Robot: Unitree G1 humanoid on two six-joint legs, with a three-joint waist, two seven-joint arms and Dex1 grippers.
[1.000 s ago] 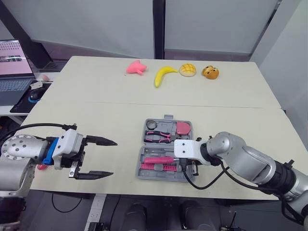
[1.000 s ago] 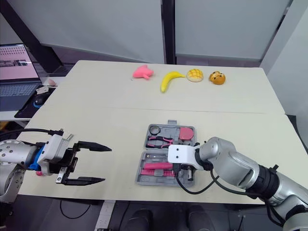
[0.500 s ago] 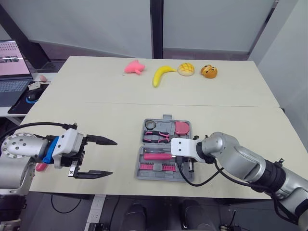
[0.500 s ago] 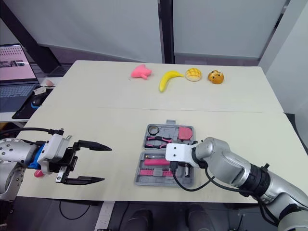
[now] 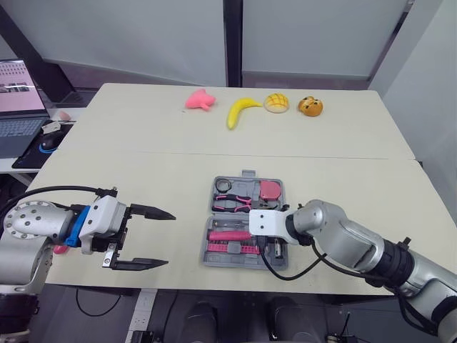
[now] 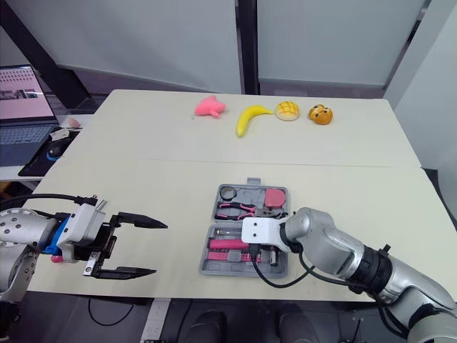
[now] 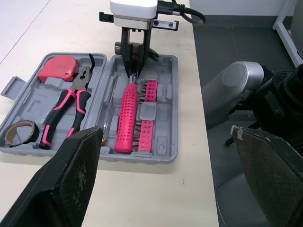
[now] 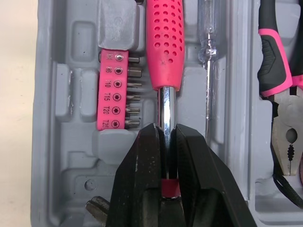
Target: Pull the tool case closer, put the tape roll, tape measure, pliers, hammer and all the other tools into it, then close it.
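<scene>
The grey tool case (image 5: 249, 174) lies open near the table's front edge. In its far half are the tape roll (image 5: 224, 185), the pink-handled pliers (image 5: 232, 204) and the pink tape measure (image 5: 270, 190). The near half holds the pink-handled hammer (image 8: 164, 42), a pink bit holder (image 8: 110, 92) and a clear screwdriver (image 8: 207, 52). My right gripper (image 8: 165, 156) is shut on the hammer's metal shaft, low over the case's right side (image 5: 275, 246). My left gripper (image 5: 170, 239) hangs open and empty to the left of the case, near the table edge.
Along the far side of the table lie a pink toy (image 5: 199, 99), a banana (image 5: 240, 111), a bun (image 5: 277, 103) and an orange toy (image 5: 310, 106). A laptop (image 5: 18, 107) and a mouse (image 5: 47, 141) sit on a side desk to the left.
My right gripper has crept a little to the left over the case's near half, still closed on the hammer shaft. The left gripper has hardly moved and stays open.
</scene>
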